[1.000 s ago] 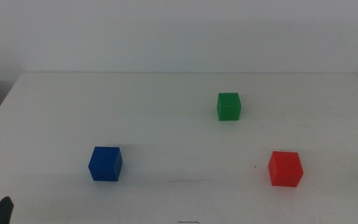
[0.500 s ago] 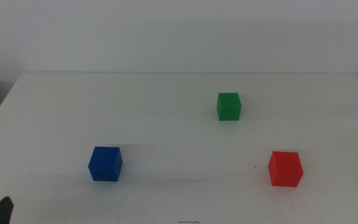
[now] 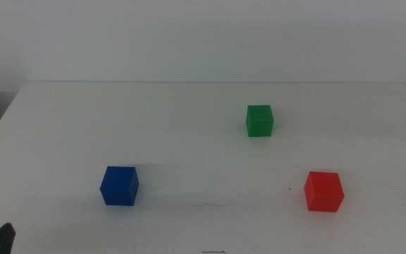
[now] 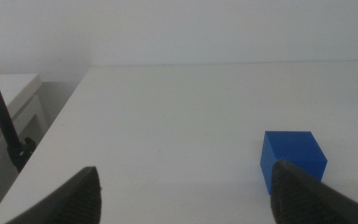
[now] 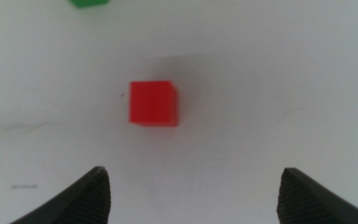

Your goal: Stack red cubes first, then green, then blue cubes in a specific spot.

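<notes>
Three small matte cubes, red (image 3: 323, 191), green (image 3: 259, 120), dark blue (image 3: 119, 185), sit well apart on white table (image 3: 189, 148); both grippers, left (image 4: 185, 193) and right (image 5: 191, 193), jaws spread, empty

Left gripper (image 4: 185, 193): two dark, near-black jaws with a matte finish and rounded, blunt tips, seen in the left wrist view. Right gripper (image 5: 191, 193): the same dark matte pair, broad, with softly curved tops. No cables, screws or markings visible. In the middle view, only dark slivers at bottom-left corner and right edge.
</notes>
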Controlling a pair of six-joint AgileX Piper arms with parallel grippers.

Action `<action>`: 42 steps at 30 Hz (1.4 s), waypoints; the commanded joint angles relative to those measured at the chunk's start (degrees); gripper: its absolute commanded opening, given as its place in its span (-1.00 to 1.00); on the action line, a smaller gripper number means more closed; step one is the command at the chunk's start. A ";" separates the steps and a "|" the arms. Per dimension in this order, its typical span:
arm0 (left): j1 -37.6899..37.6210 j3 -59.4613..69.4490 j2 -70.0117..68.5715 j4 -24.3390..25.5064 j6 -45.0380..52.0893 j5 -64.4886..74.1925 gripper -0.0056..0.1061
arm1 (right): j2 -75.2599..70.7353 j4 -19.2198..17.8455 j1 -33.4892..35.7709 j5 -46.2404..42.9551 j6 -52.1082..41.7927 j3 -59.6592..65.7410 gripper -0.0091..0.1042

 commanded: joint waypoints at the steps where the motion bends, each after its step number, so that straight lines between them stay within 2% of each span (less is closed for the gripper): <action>1: 0.04 -0.17 -1.20 -0.56 -0.41 -4.74 0.78 | 2.24 -0.66 2.90 -2.25 1.11 -2.58 0.78; 6: 0.04 -0.17 -1.20 -0.56 -0.41 -4.74 0.78 | 8.01 -0.15 7.55 -5.39 2.62 -2.65 0.78; 17: 0.04 -0.17 -1.20 -0.56 -0.41 -4.74 0.78 | 23.92 -0.98 11.30 -3.94 4.52 -8.11 0.78; 29: 0.04 -0.17 -1.20 -0.56 -0.41 -4.74 0.78 | 36.23 -1.58 12.67 -6.35 5.54 -9.42 0.78; 42: 0.04 -0.17 -1.20 -0.56 -0.41 -4.74 0.78 | 43.31 -4.70 12.89 -11.29 6.00 -9.38 0.78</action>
